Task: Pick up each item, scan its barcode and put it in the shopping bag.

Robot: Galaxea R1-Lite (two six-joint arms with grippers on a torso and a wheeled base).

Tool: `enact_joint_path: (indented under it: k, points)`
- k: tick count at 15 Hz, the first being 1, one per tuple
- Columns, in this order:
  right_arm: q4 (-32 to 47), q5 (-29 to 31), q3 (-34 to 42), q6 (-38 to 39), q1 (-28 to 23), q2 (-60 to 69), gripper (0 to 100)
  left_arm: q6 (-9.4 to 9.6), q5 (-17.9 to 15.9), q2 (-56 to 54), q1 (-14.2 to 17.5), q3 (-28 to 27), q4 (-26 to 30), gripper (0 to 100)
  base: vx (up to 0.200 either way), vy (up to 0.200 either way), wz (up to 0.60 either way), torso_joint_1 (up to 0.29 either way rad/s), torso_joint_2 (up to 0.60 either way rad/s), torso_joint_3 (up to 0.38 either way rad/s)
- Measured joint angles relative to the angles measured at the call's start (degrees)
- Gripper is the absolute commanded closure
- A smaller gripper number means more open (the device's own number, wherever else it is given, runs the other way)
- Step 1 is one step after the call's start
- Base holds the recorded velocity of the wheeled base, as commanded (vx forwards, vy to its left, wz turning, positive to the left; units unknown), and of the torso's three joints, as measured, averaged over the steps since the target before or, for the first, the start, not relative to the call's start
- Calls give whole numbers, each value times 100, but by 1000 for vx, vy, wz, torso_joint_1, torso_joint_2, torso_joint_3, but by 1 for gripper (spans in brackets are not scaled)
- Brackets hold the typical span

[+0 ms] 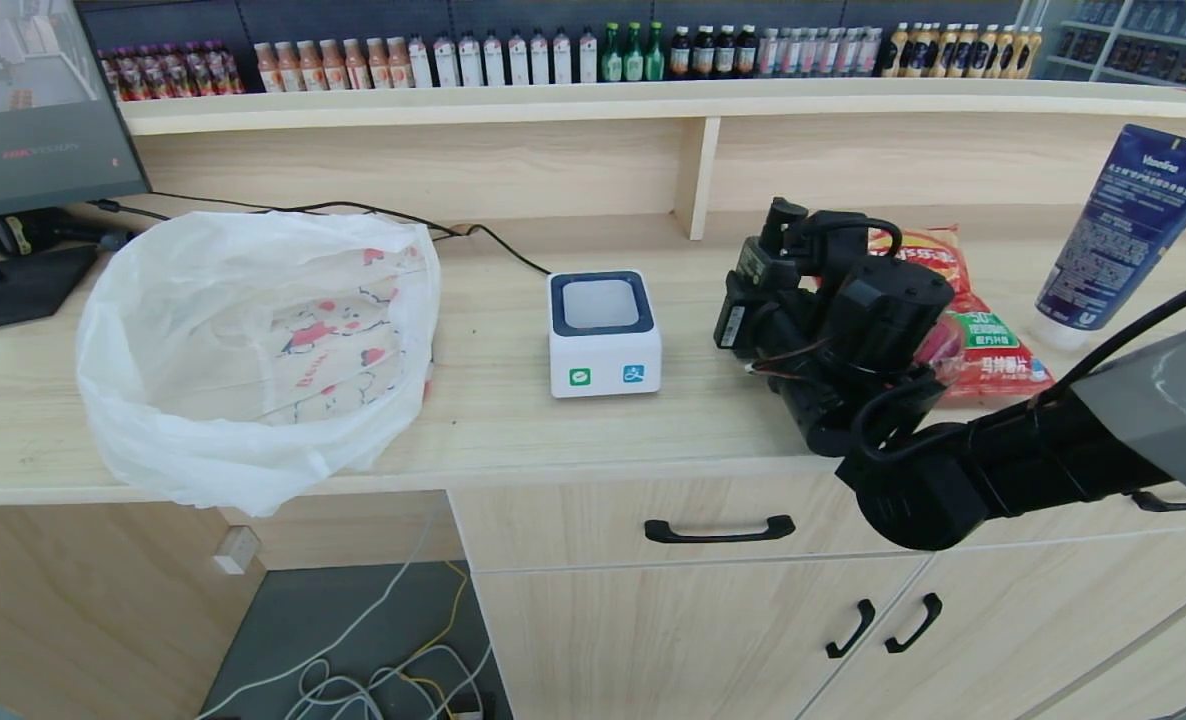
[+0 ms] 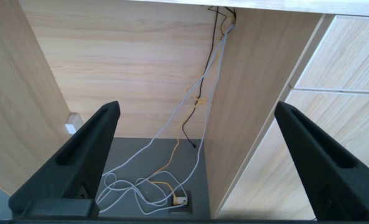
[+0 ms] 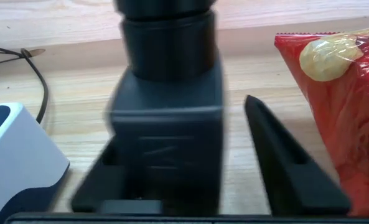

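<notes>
Stretching beneath the right claw [image 1: 763,270] is the desk [image 1: 493,420], the shopping bag [image 1: 253,350] gaping well off to that claw's left. The red crisp packet [image 1: 993,350] is lying just to its right, long axis running front to back, this arm being nearest; it is apart from the claw, not clamped. The scanner [image 1: 605,335] is standing between claw and bag. The left claw [image 2: 196,162] is hanging spread apart below the desk.

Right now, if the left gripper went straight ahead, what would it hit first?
The left gripper would likely meet the hanging cables first, then the recess's wooden back panel; depth is unclear.
</notes>
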State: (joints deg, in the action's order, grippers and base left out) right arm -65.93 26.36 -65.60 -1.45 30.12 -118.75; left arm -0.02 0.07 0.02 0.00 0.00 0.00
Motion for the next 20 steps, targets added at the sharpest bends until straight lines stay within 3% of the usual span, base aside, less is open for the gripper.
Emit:
enact_joint_path:
  k: [11,17,20]
  points:
    - [-146,130,227,-100,116,605,100,2,0,0,0,0,0,0,0,0,0,0,0,0]
    - [-321,49,2000,52,396,1960,100,2,0,0,-2,0,0,0,0,0,0,0,0,0]
    - [-389,-343,3007,202,405,2751,100,2,0,0,0,0,0,0,0,0,0,0,0,0]
